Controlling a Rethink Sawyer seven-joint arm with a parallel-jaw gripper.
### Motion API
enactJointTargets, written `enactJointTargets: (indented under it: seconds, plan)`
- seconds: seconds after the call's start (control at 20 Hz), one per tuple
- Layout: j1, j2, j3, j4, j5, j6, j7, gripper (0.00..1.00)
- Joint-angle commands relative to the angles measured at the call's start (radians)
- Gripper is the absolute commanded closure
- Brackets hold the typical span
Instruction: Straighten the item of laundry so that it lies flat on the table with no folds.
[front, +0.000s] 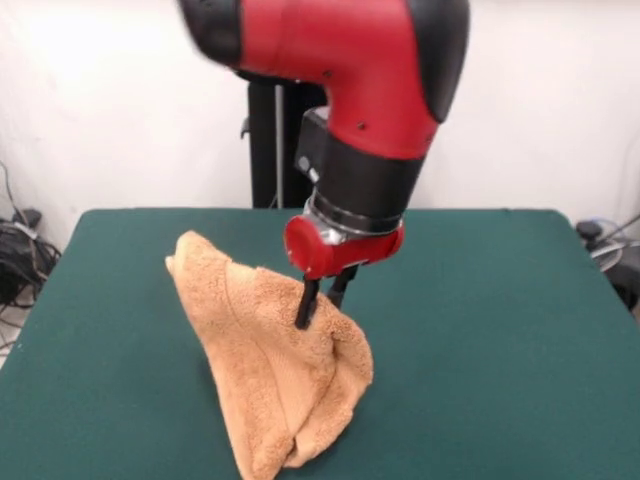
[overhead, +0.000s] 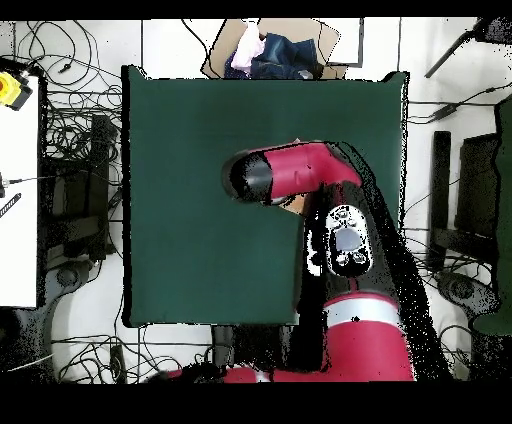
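**Towel bunched up, my claw stuck right in it**

White wall behind, cables all over the floor, and the dark green table (front: 500, 330) mostly bare. The orange-tan towel (front: 260, 400) sat left of the middle in the front view, nowhere near flat: it rose into a crumpled peak, with folds spilling down toward the near edge and one corner flopped out to the far left. My claw (front: 322, 305) came down on top of that peak, the two black fingers (front: 306, 307) pinching a ridge of the cloth between them. From overhead my own arm (overhead: 345, 240) covered pretty much all of the towel.
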Motion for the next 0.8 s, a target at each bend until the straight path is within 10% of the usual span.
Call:
enactJointTargets:
  seconds: [0.05,0.8]
  plan:
    - [0.185,-0.049,-0.216,0.204,-0.152,-0.243,0.419,1.00]
    - [0.585,0.292,-0.703,0.065,-0.143,-0.552,0.739,1.00]
